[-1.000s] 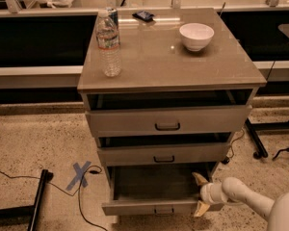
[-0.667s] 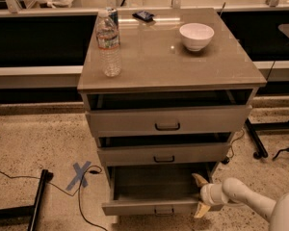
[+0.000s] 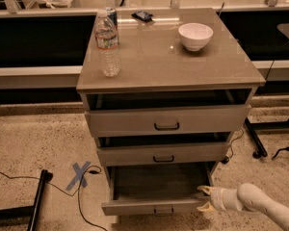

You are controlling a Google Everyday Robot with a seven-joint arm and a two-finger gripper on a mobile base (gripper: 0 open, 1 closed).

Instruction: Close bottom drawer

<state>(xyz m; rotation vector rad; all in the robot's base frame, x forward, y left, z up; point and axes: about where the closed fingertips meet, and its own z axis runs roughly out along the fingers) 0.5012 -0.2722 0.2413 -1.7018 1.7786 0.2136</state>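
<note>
Three drawers sit in the cabinet [image 3: 241, 88], all of them partly out: the top drawer [image 3: 166, 121] a little, the middle drawer [image 3: 163, 154] a little, and the bottom drawer [image 3: 156, 207] pulled out farthest, below the bench's front edge, its flat grey-beige front carrying a small dark loop handle. Its inside looks bare and dark.

On the smooth, slightly glossy bench top stand one clear plastic water bottle [image 3: 107, 44] near the left edge, one round white bowl [image 3: 195, 35] toward the back right corner, and one small flat dark object [image 3: 143, 16] by the back edge.

One gripper [image 3: 203, 198] on a rounded pale arm [image 3: 260, 205] reaches in low from the right, under the front right corner. Its two tan fingers [image 3: 203, 189] are spread apart and grasp nothing; they sit at the right end of the bottom drawer's front, and I cannot tell whether they touch it.

One blue tape cross [image 3: 79, 174] marks the speckled floor [image 3: 33, 138].
</note>
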